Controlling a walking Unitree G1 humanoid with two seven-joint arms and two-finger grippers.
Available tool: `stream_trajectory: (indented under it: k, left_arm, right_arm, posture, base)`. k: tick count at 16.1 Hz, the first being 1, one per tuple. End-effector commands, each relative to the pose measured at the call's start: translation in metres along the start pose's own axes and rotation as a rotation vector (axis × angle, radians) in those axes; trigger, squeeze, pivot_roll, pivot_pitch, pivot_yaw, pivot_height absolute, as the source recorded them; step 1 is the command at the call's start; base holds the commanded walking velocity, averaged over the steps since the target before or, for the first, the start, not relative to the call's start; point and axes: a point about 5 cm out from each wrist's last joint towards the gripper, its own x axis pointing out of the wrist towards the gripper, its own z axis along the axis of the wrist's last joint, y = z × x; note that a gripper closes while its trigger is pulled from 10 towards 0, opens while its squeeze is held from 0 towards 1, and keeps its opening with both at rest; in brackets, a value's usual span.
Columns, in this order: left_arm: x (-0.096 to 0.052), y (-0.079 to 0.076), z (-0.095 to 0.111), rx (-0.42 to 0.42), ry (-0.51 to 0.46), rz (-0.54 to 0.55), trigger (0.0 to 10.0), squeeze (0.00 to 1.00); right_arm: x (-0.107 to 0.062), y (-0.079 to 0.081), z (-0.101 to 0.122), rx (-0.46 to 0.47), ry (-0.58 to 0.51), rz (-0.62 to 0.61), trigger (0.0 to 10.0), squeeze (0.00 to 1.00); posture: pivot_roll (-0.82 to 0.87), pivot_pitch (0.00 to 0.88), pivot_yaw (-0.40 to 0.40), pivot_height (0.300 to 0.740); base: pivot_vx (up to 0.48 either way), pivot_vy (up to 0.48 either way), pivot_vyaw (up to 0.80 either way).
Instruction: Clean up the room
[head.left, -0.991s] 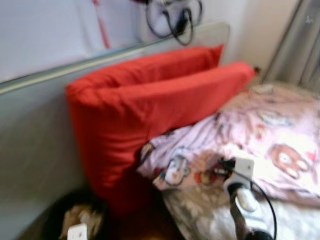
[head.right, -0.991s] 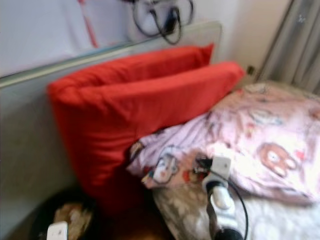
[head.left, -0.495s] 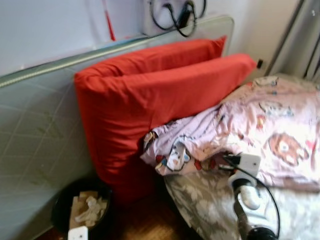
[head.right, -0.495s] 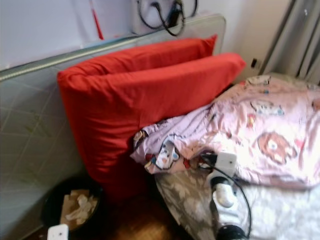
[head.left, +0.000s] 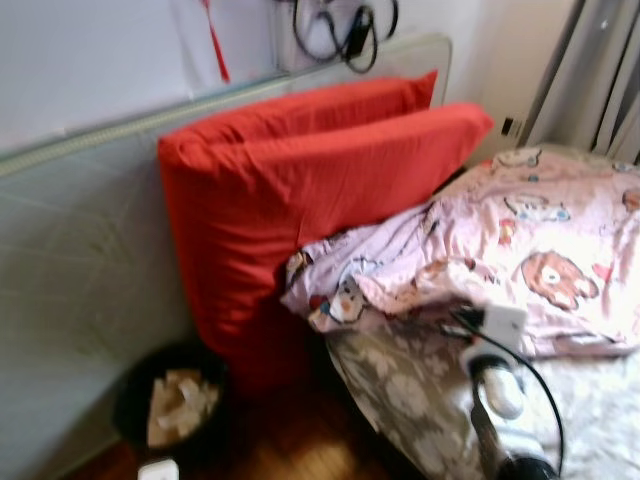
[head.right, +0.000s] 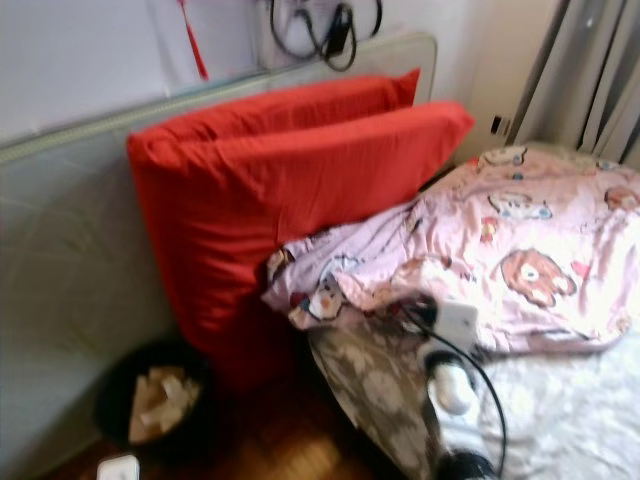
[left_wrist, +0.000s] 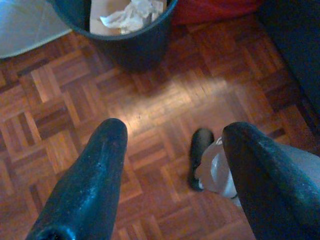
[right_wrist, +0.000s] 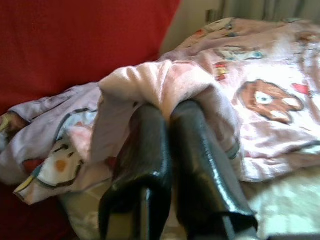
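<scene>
Pink bear-print blanket (right_wrist: 260, 95) pinched in right gripper (right_wrist: 167, 112), on bed (head.left: 420, 400).

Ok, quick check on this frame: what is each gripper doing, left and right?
Left gripper: open, nothing between its fingers, above the wooden floor.
Right gripper: shut on a fold of the pink blanket.

My head views are soft with motion blur, and daylight from two o'clock washes out the pink blanket (head.left: 520, 260). My left wrist view is dim, though a sheen lies on the parquet floor (left_wrist: 170, 95).
</scene>
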Motion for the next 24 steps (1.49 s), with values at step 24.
stream_trajectory:
  k: [24]
  left_arm:
    - [0.003, 0.001, 0.01, 0.041, -0.025, -0.005, 10.0, 0.0]
  right_arm:
    - [-0.002, 0.008, 0.002, -0.079, -0.028, 0.05, 10.0, 0.0]
  posture:
    - [0.08, 0.0, 0.014, 0.74]
  base:
    - [-0.222, 0.0, 0.0]
